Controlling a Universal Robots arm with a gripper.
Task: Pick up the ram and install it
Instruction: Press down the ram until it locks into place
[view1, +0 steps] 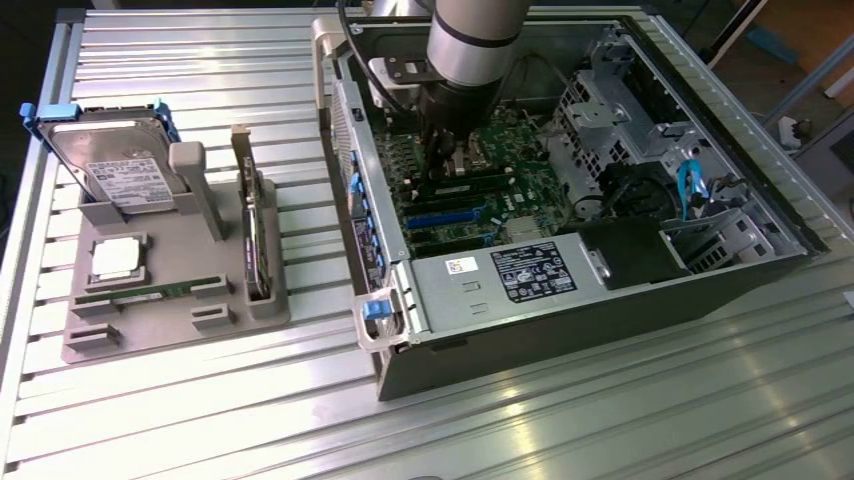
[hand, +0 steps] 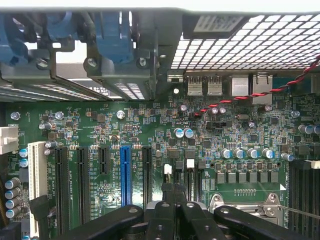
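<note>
Item one, my arm: reaching down into the open computer case (view1: 587, 200), with the gripper (view1: 447, 150) low over the motherboard (view1: 481, 190). In the wrist view the black gripper (hand: 172, 215) hangs close above the board beside the silver processor socket (hand: 245, 205); I cannot tell whether the fingers are spread or closed, nor whether they hold anything. Item two, the ram (view1: 140, 293): one green stick lying flat in the grey holder tray (view1: 174, 330) on the worktop (view1: 200, 420), toward the exterior view's left and well apart from the case. Item three, same tray: a hard drive (view1: 118, 170) standing upright at the far end, a square silver processor chip (view1: 118, 258) lying between drive and ram, and a dark expansion card (view1: 251, 220) standing on edge along the side nearer the case. Item four, wrist view: a blue expansion slot (hand: 125, 175) among black ones, and a red-and-black twisted wire (hand: 260, 92) running across the board.
</note>
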